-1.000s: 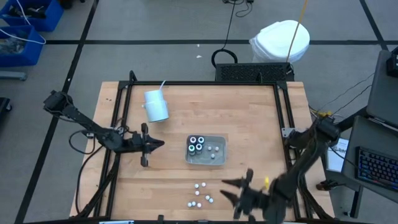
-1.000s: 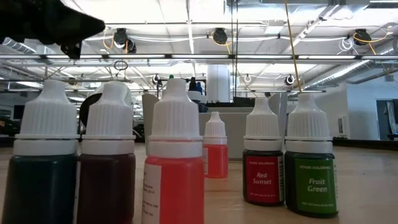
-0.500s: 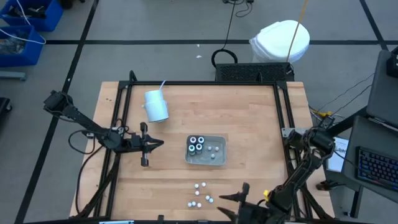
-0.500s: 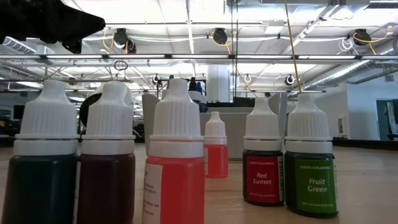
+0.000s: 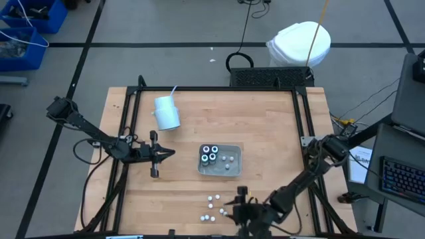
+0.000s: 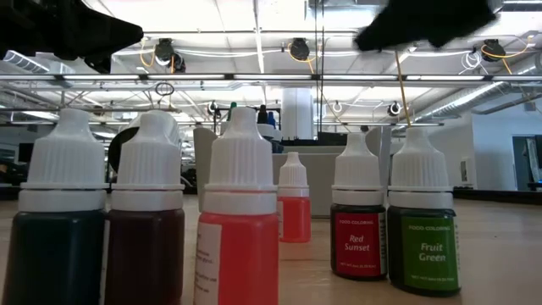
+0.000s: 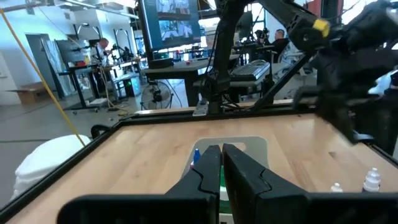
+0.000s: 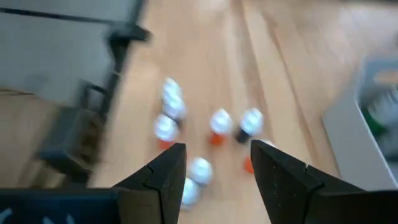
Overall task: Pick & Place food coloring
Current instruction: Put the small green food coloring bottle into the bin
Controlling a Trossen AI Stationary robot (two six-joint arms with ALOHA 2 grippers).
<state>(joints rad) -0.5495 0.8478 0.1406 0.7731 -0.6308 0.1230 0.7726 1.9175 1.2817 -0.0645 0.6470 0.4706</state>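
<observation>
Several tiny white-capped food coloring bottles stand upright on the wood near the table's near edge; the low view shows them close up, among them Red Sunset and Fruit Green. Further bottles, dark ones with ringed tops, stand in the clear tray. My right gripper hovers open just right of the loose group, which shows ahead between its fingers. It also appears as a dark shape above the bottles. My left gripper waits shut, left of the tray.
A white cup with a straw lies toward the far left of the table. A black frame runs along the table's edges. Bare wood lies between the tray and the loose bottles. Desks and screens fill the room beyond.
My right gripper has swept along the near edge toward the table's left, closing in on the loose bottles, and has come into the low view at the top right. The bottles and my left arm have kept still.
</observation>
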